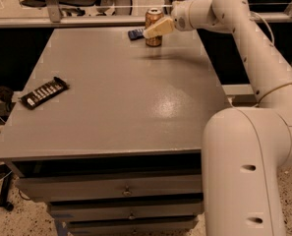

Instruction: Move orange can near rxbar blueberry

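Can: the orange can (153,17) stands upright at the far edge of the worktop (126,102), its silver top showing, right of the middle of that edge.
Blue bar: the rxbar blueberry (135,33) lies flat on the worktop just left of the can's foot; whether the two touch cannot be told.
Gripper: the gripper (156,28) is at the can, reaching in from the right, its pale tip lying across the can's front, about halfway up.
Gripper state: cannot tell whether it clasps the can or merely stands against it.
Arm: the white arm (244,28) runs from the gripper to the right and bends down to the robot's broad white body (248,171) at the worktop's near right corner.
Black bar: a longer black bar (43,92) with white blocks lies aslant near the left edge, well apart from the can.
Below: drawers (126,191) sit under the worktop's front edge.
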Motion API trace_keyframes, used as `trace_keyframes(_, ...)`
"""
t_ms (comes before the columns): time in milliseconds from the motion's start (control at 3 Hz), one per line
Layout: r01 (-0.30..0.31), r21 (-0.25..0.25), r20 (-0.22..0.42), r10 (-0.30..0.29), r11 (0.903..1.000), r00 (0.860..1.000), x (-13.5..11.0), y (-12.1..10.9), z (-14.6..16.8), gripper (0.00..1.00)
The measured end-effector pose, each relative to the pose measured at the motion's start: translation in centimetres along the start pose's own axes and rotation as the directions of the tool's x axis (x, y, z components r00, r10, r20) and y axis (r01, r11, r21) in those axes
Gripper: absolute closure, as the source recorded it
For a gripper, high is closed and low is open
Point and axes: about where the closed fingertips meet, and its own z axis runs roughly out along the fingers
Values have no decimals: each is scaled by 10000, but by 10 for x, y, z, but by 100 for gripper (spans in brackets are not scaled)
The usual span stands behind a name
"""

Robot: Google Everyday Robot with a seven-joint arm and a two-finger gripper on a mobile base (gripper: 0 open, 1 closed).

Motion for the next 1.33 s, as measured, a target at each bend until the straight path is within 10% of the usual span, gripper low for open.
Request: trace_keyframes(1333,-1036,503,1968,919,9933,9761,0,-12,-151,0)
